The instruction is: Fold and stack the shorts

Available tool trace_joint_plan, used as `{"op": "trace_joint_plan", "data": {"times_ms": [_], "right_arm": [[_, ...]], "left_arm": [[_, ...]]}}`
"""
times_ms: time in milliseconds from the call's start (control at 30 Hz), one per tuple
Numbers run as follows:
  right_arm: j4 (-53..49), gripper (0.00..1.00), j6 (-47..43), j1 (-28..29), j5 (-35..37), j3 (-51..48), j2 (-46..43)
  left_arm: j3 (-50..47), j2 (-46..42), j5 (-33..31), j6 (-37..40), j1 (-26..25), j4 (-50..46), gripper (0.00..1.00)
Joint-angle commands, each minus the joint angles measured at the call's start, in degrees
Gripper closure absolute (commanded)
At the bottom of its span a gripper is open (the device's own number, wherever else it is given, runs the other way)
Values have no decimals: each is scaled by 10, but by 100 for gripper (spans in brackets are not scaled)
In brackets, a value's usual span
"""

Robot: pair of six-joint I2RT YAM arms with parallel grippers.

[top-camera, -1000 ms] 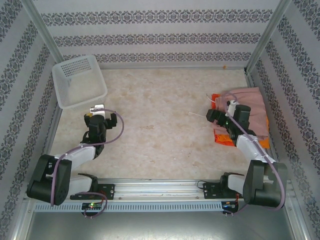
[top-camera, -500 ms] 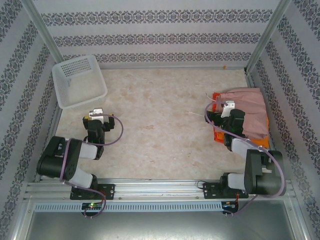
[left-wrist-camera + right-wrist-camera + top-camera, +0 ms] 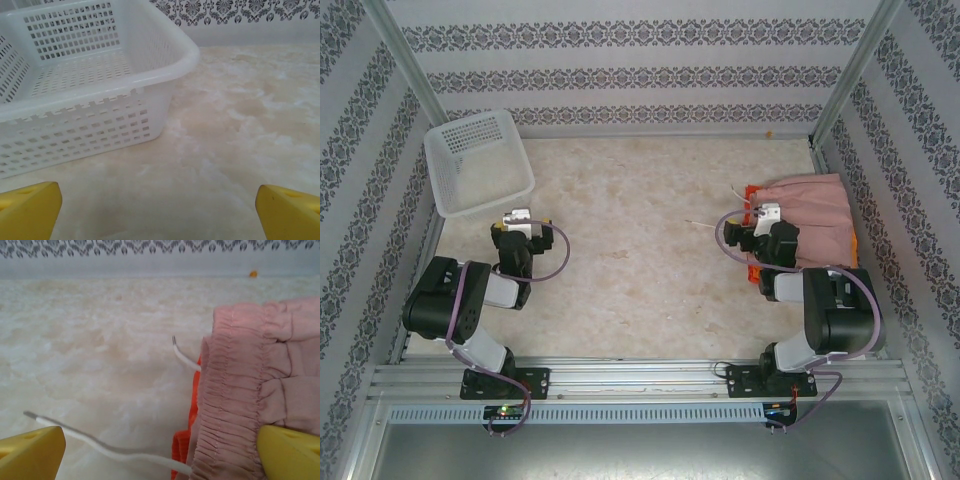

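Looks close to finished, judging by the pile: pink shorts [image 3: 817, 212] folded flat at the right side of the table [image 3: 640, 200], lying on orange shorts [image 3: 753, 272] that peek out along the left and near edges; cannot tell whether that orange is one layer or two.

Over the pile's left edge, the right gripper [image 3: 763, 214], spread wide and clamped on nothing; seen from its wrist, the gathered pink waistband [image 3: 235, 405] close ahead on the right, and the white drawstring [image 3: 115, 452] trailing left across bare table, low between the two yellow tips.

At the left, the left gripper [image 3: 517, 222], likewise spread wide and empty, just near of the white basket [image 3: 480, 160] and well apart from the cloth.

Worth watching from here:
- Snagging the loose drawstring on a yellow tip during any move away; would likely tug the top pair askew or drag it off the stack.
- Catching the bunched waistband with the right-hand tip; soft cloth, so probably lifts and unfolds rather than resisting.
- Shoving the pile sideways with a low sweep; nothing pins the layers together, and the orange edge already sits out of line with the pink.
- Closing on the cord alone; too thin to carry the garment squarely.
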Motion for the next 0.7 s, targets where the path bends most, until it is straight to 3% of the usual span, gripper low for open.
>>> {"op": "trace_joint_plan", "data": {"times_ms": [0, 667], "right_arm": [[-11, 2, -2, 8, 23, 13, -4], [-2, 2, 1, 8, 31, 12, -1]], "left_arm": [[5, -9, 2, 5, 9, -23, 0], [9, -9, 11, 2, 15, -34, 0]]}}
